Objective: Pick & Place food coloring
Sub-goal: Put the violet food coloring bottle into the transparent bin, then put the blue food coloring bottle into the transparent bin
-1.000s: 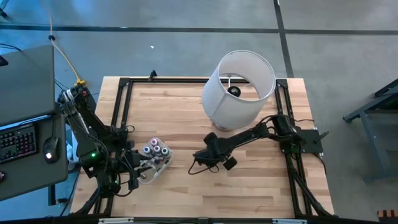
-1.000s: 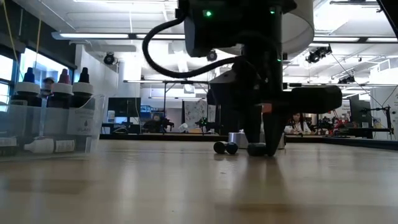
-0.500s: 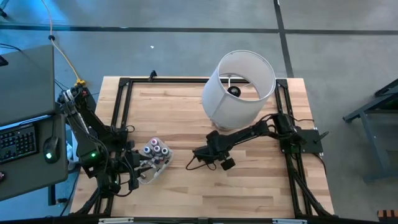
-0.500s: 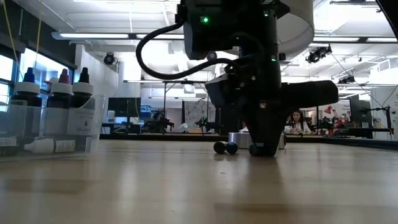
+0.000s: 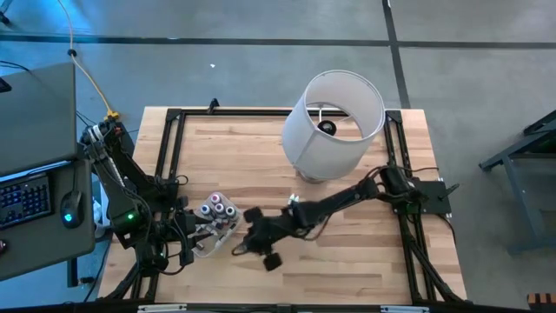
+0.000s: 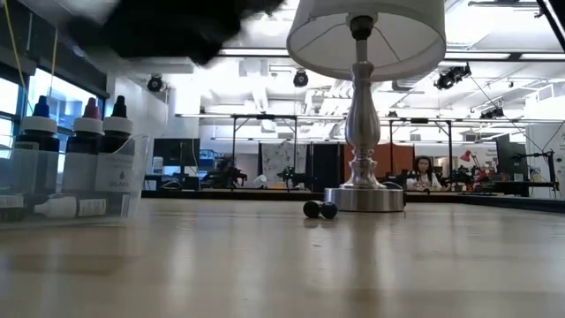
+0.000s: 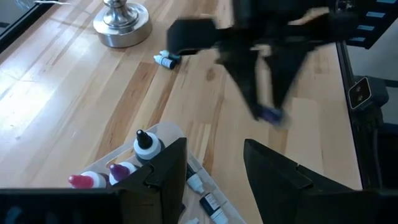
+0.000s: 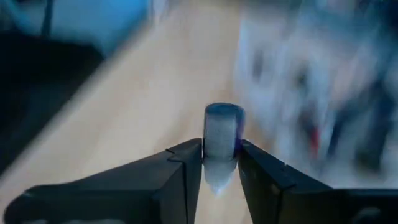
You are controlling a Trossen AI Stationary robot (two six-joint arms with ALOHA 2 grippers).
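Right end effector (image 8: pixel 219 163) clamped on a blue-capped food coloring bottle (image 8: pixel 221 132), pinched between the fingertips, lower centre of high view, just right of the clear tub (image 5: pixel 219 236). Left end effector (image 7: pixel 214 168) parted over the tub, gripping nothing. Two more bottles (image 6: pixel 320 209) on the worktop (image 5: pixel 347 269) by the lamp base (image 6: pixel 364 198).

A pale wood worktop (image 5: pixel 261 148) with a black frame (image 5: pixel 167 139) along its edges stands on a grey floor (image 5: pixel 217 69). At its far side a lamp (image 5: pixel 333 122) stands upright, with a white shade (image 6: pixel 367 31) on a silver stem and round base (image 6: pixel 364 198). Near the worktop's left front corner sits a clear tub (image 5: pixel 221 236). Off the left edge are a keyboard (image 5: pixel 24 200) and a mouse (image 5: pixel 69 207). Beyond the worktop a person (image 6: pixel 422 173) sits in the room.
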